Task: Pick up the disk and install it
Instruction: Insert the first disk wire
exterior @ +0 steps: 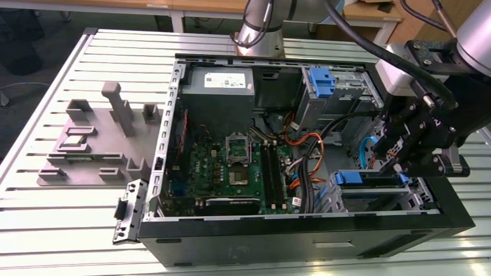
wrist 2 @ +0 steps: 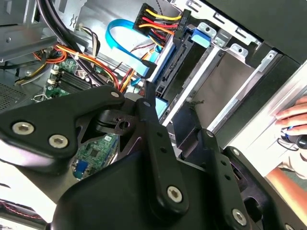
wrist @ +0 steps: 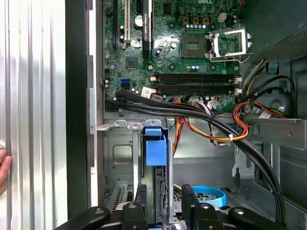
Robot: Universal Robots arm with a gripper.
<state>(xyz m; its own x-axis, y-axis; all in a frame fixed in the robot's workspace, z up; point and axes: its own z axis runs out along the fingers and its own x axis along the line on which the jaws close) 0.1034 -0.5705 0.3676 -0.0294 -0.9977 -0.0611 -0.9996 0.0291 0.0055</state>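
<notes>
Black linkages of the hand (wrist: 163,194) crowd the first wrist view, its fingers (wrist: 140,196) spread and straddling the disk (wrist: 156,148), not pinching it. That disk stands edge-on in the lower drive cage (wrist: 120,158) of the open computer case (exterior: 307,230), blue frame tab toward the lens. Over in the exterior view, the arm (exterior: 468,34) hangs above the case's corner at the exterior view's right. Motherboard (exterior: 230,167) lies bare, cables (wrist: 211,124) run past the cage, and a grey fixture (exterior: 115,112) sits on the slatted tabletop (exterior: 69,230) beside the case.
</notes>
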